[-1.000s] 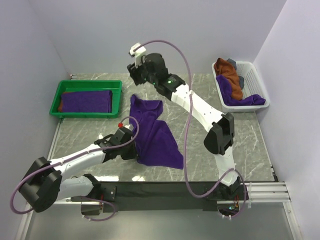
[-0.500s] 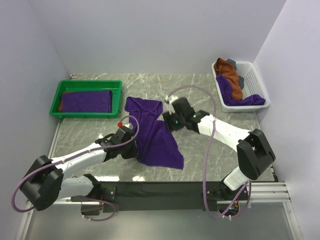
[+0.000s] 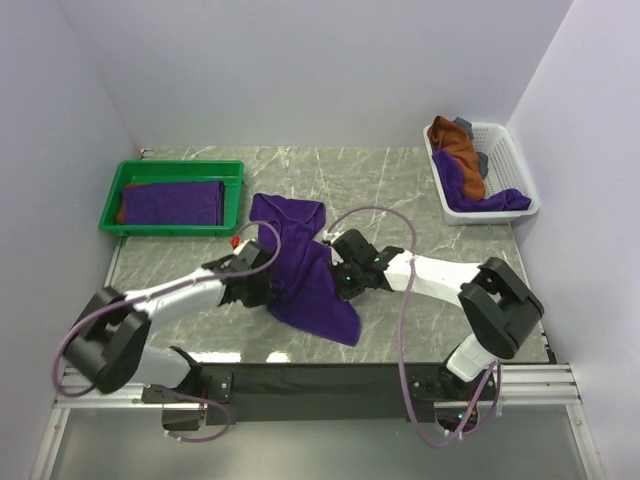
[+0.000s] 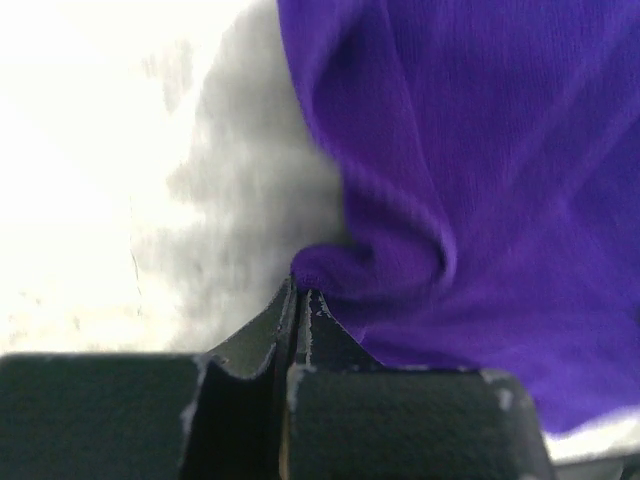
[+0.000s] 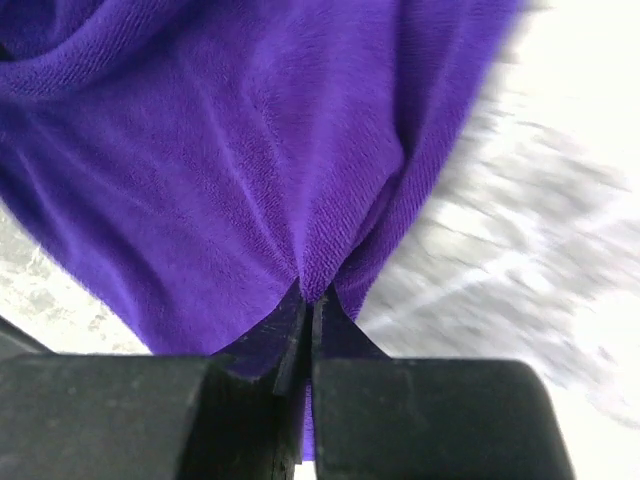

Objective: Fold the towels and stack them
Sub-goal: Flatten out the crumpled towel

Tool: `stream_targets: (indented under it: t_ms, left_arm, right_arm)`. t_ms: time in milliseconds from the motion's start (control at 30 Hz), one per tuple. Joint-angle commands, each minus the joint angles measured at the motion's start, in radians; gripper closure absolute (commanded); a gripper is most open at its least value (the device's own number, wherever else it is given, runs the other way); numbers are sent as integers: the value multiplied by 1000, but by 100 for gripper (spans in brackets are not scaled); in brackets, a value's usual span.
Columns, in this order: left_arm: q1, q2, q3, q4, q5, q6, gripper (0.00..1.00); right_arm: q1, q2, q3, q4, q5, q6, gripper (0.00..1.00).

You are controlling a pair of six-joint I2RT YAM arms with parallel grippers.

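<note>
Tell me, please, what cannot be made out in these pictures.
Tray, top view: the folded towel hides how many lie beneath.
Basket, top view: its wall and the heaped cloths hide their count.
Spread towel, wrist views: cut off by the frame edges; the table beside it is blurred, washed out.
Left end effector, right end effector, top view: fingertips hidden under the wrists.

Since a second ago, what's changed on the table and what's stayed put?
The right gripper swung in from the far side, dropped to the purple towel and shut on its right edge. The left gripper stayed clamped on the left edge; the towel bunched narrower. The green tray and white basket are unchanged.
</note>
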State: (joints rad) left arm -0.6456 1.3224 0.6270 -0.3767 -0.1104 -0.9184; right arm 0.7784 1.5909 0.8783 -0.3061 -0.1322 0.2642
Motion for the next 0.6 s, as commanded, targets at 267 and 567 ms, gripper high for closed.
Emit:
stream_targets:
  t_ms: [267,567]
  left_arm:
    - [83,362,595,-125,-60,176,99]
    - [221,354,544,-231,-170,182,99]
  right_arm:
    - [36,-359,177,-428,330,-43,100]
    - [268,-304,82,-328,73,190,94]
